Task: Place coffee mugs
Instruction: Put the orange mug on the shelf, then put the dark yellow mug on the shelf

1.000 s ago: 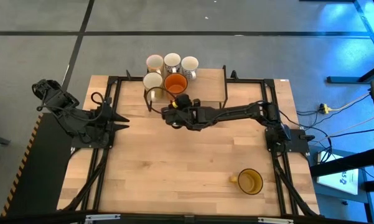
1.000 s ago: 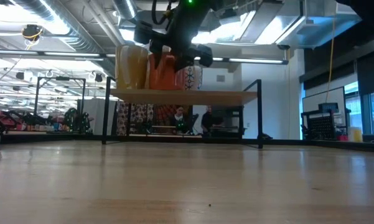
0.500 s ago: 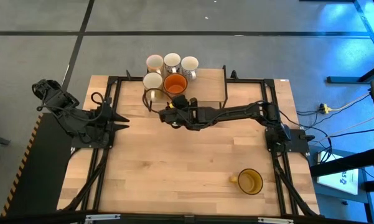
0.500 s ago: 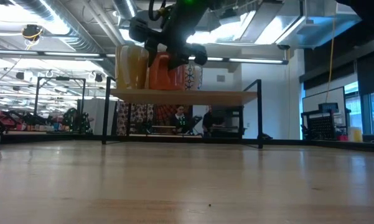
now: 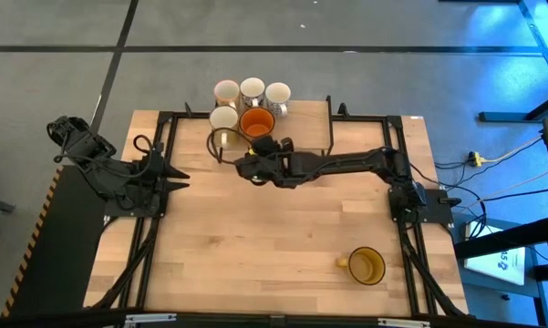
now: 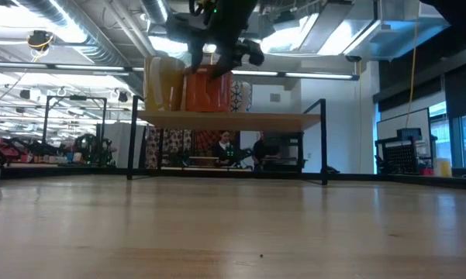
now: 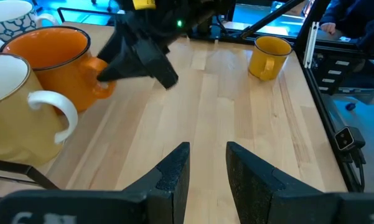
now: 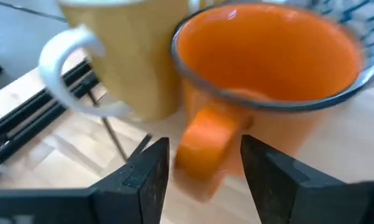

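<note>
Five mugs stand together on a raised wooden shelf (image 5: 301, 128) at the table's far edge. They are two white ones (image 5: 226, 91), a patterned one (image 5: 277, 96), a cream one (image 5: 223, 118) and the orange mug (image 5: 257, 121). The amber mug (image 5: 366, 266) sits alone on the table near its right near corner. My right gripper (image 8: 202, 171) is open at the orange mug's handle (image 8: 202, 152), one finger on each side, with a gap on both sides. My left gripper (image 7: 208, 168) is open and waits at the table's left side (image 5: 169, 173).
The shelf's black frame posts (image 6: 130, 139) and rails (image 5: 331, 114) run around the mug cluster. The cream mug (image 8: 130, 56) stands right beside the orange one. People show in the room behind (image 6: 260, 151). Bare wood lies across the table's middle (image 5: 274, 228).
In the low view my right gripper has risen a little above the shelf while staying over the orange mug's handle. The orange mug and the other mugs have kept their places on the shelf.
</note>
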{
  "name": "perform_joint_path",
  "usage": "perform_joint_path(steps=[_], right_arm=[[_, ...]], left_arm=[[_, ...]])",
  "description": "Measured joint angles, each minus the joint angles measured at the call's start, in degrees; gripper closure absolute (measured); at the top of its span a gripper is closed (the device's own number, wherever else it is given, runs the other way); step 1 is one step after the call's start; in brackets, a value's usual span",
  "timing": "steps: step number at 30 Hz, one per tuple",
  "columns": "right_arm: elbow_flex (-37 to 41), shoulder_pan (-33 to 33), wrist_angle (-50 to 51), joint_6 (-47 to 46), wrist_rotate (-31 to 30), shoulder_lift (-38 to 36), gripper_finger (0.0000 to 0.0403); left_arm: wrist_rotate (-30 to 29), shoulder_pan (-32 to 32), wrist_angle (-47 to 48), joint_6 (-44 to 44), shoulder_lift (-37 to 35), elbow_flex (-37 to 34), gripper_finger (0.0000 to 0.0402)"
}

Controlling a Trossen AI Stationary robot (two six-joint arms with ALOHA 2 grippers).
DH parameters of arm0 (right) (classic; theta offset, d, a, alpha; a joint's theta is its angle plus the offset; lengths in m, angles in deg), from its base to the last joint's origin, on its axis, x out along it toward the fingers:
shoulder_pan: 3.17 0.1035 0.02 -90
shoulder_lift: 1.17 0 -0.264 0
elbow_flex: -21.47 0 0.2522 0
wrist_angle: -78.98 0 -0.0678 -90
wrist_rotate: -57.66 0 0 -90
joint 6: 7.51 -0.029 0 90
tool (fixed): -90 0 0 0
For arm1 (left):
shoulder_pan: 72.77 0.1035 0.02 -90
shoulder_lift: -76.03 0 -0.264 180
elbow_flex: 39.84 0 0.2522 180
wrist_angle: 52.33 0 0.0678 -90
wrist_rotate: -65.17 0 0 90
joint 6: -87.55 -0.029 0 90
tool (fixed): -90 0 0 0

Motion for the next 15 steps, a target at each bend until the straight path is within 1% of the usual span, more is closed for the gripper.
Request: perform_joint_path(steps=[3,7,9,11,15], right_arm=[[-2.7,0.0,4.1,-1.0,-1.2,-0.1,0.0216],[-4.1,0.0,7.1,-0.9,-1.0,-0.2,0.0216],[-5.0,0.0,7.8,-0.8,0.0,-0.2,0.0216],[-6.1,0.4,9.3,-0.7,2.2,-0.2,0.0216],[-10.6,2.7,12.0,0.6,5.1,-0.3,0.0216]], left_arm=[[0.0,0.0,0.0,0.0,0.0,0.0,0.0303],[0.0,0.0,0.0,0.0,0.0,0.0,0.0303],[0.0,0.0,0.0,0.0,0.0,0.0,0.0303],[0.0,0.0,0.0,0.0,0.0,0.0,0.0303],[0.0,0.0,0.0,0.0,0.0,0.0,0.0303]])
